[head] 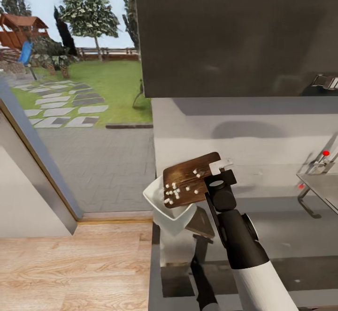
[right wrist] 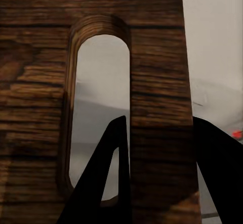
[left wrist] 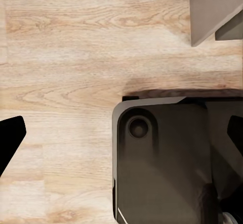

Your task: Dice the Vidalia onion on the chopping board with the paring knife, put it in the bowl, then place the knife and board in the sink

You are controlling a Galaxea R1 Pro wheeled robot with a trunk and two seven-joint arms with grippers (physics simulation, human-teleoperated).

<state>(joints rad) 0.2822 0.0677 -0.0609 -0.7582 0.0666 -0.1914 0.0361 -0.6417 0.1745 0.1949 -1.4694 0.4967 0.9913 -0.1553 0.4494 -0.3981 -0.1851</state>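
Gripping the chopping board [head: 191, 179] by its handle end, my right gripper [head: 220, 168] has its fingers clamped on the wood next to the oval hole [right wrist: 100, 112]; in the right wrist view one dark finger [right wrist: 109, 183] shows through that hole and the other [right wrist: 217, 178] lies past the board's edge. The board is lifted and tilted over the bowl [head: 170, 208], its low end right above the bowl's rim. Small white onion pieces [head: 172, 191] are scattered across the board's face, most of them near that low end. The white bowl sits at the end of the countertop [head: 281, 236], beside the wooden floor [head: 75, 264]. The sink [head: 324, 186], with its red-tipped lever [head: 326, 153], is farther along the countertop, well apart from the bowl. My left gripper [left wrist: 121, 138] hangs over the floor and the robot's dark base [left wrist: 167, 163], its fingertips [left wrist: 11, 133] spread wide with nothing between them.
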